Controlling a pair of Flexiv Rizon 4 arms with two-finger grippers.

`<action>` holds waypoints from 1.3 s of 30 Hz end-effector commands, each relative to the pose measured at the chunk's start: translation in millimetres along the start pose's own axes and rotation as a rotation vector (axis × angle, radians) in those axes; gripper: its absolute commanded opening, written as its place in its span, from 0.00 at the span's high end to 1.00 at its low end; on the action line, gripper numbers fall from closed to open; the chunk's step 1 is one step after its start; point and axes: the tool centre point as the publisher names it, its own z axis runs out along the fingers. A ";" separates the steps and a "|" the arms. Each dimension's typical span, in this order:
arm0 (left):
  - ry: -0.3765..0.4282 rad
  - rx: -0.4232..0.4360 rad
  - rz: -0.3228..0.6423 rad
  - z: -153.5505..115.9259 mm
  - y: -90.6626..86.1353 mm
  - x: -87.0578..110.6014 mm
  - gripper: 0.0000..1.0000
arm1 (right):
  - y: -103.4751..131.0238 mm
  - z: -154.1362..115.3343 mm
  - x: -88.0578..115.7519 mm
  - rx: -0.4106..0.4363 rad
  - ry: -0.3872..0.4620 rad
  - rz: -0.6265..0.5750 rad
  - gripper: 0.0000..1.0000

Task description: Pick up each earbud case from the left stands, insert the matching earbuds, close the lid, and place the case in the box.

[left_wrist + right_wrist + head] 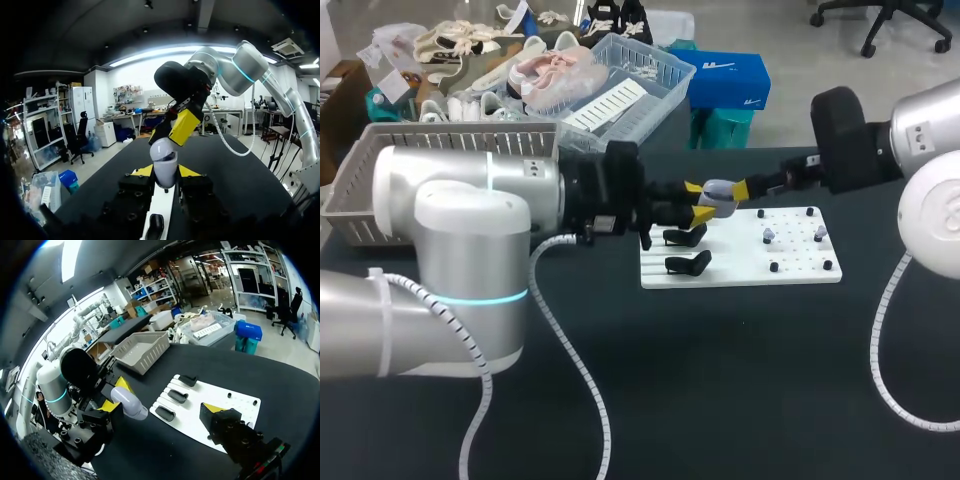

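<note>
A pale lavender earbud case (718, 195) hangs above the white stand board (800, 275), with my left gripper (701, 203) shut on it. The left wrist view shows the case (164, 162) upright between the left gripper's (165, 171) yellow tips. My right gripper (744, 187) comes in from the right, open, with a yellow fingertip (184, 127) against the right end of the case. From the right wrist, the case (129, 402) lies ahead of my right gripper (220, 415). Three empty black stands (686, 250) sit on the board's left side and small earbuds (768, 235) on its right.
A grey slatted basket (360, 190) stands at the table's back left, behind my left arm. Black pegs (810, 212) dot the board's right half. White cables (575, 370) trail from both arms over the dark table near the front.
</note>
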 end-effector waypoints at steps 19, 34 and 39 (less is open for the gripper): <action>-0.183 -0.004 0.040 -5.5 8.0 -25.3 1.00 | -3.9 -27.5 16.5 0.156 -0.055 0.015 0.00; -0.243 0.015 0.172 24.3 11.4 -4.7 1.00 | 6.1 -50.0 40.0 0.271 -0.082 0.076 0.00; -0.233 0.012 0.163 27.7 16.7 2.9 1.00 | 3.5 -60.0 44.1 0.305 -0.081 0.103 0.00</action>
